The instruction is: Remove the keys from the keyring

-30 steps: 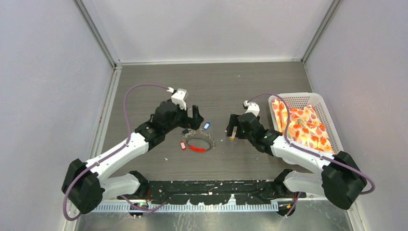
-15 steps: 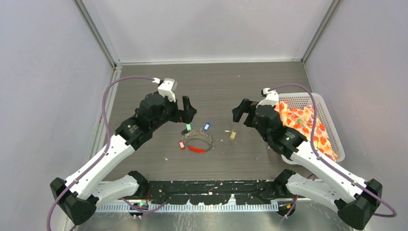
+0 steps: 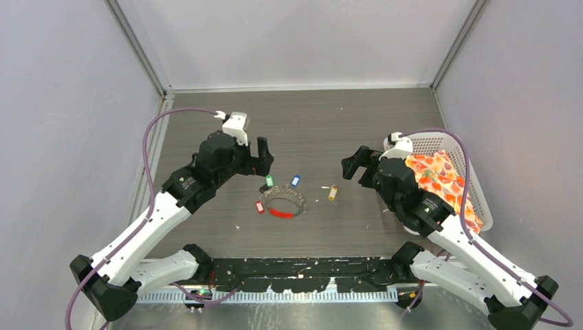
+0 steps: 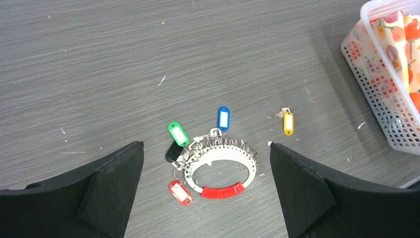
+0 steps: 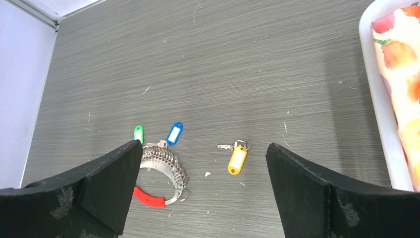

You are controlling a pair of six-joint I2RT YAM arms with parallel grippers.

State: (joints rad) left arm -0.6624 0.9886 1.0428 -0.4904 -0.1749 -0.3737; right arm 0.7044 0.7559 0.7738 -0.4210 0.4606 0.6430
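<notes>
The keyring [image 3: 294,197], a grey coiled loop with a red section, lies flat on the table between the arms. It also shows in the left wrist view [image 4: 224,150] and the right wrist view [image 5: 172,164]. A green key tag [image 3: 269,181], a blue one [image 3: 295,180] and a red one [image 3: 260,206] lie against the ring. A yellow-tagged key [image 3: 333,193] lies apart to the right, also seen in the right wrist view [image 5: 237,159]. My left gripper [image 3: 264,158] is open and empty above and left of the ring. My right gripper [image 3: 355,165] is open and empty, raised right of the yellow key.
A white plastic basket [image 3: 481,199] holding a fruit-print cloth [image 3: 440,179] stands at the right edge, beside my right arm. Grey walls enclose the table on three sides. Small white specks lie on the tabletop.
My right gripper drew back up and right. My left gripper lifted up and left, away from the ring.
</notes>
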